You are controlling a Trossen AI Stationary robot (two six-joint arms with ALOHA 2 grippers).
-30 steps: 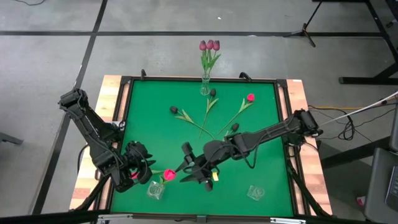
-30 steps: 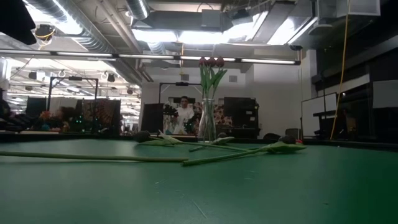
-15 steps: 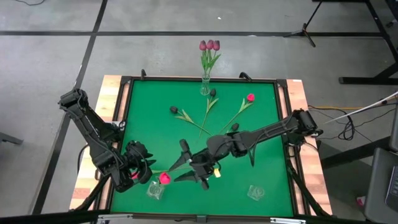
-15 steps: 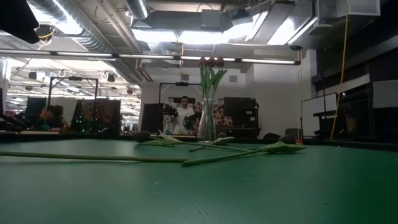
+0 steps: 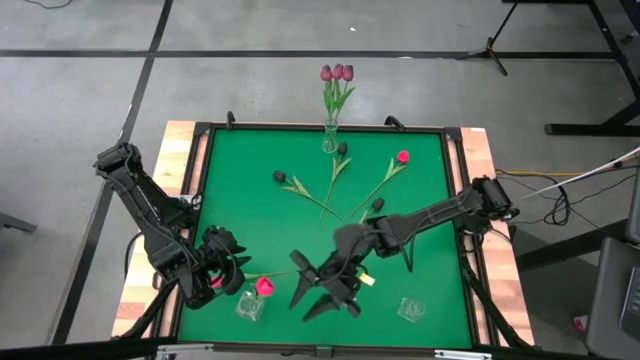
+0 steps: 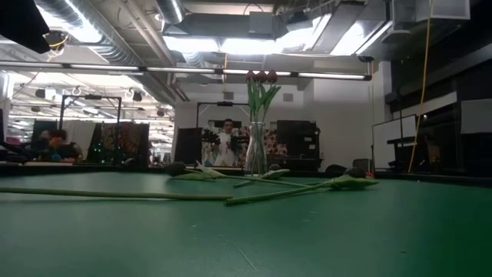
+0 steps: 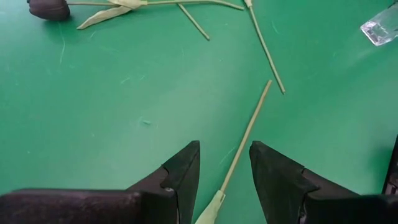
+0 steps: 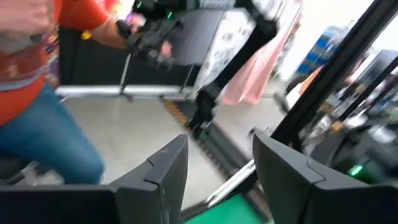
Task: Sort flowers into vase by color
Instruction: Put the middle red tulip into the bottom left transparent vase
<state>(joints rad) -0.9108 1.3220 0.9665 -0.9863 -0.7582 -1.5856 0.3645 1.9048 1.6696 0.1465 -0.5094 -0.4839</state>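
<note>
A pink tulip head (image 5: 265, 287) shows beside a small glass vase (image 5: 250, 305); I cannot make out its stem. Another thin green stem (image 5: 272, 273) lies flat on the green table and runs between the open fingers of my left gripper (image 5: 240, 272) (image 7: 224, 152). Its cut end (image 7: 269, 83) points away and the fingers stand clear of it. A pink spot (image 5: 213, 282) under that gripper may be its head. My right gripper (image 5: 308, 300) (image 8: 221, 140) is open just right of the pink head, with nothing between its fingers.
Three mauve tulips (image 5: 338, 73) stand in a tall glass vase (image 5: 329, 140) (image 6: 256, 154) at the far edge. Dark tulips (image 5: 280, 178) (image 5: 342, 148) (image 5: 378, 204) and a pink one (image 5: 403, 157) lie mid-table. A second small vase (image 5: 410, 310) stands near-right. A person in orange (image 8: 37, 56) is beyond the table.
My right gripper has moved toward the table's near edge and turned, drawing away from the pink tulip head. That head has shifted a little toward the left, closer to the small glass vase. My left arm has kept still.
</note>
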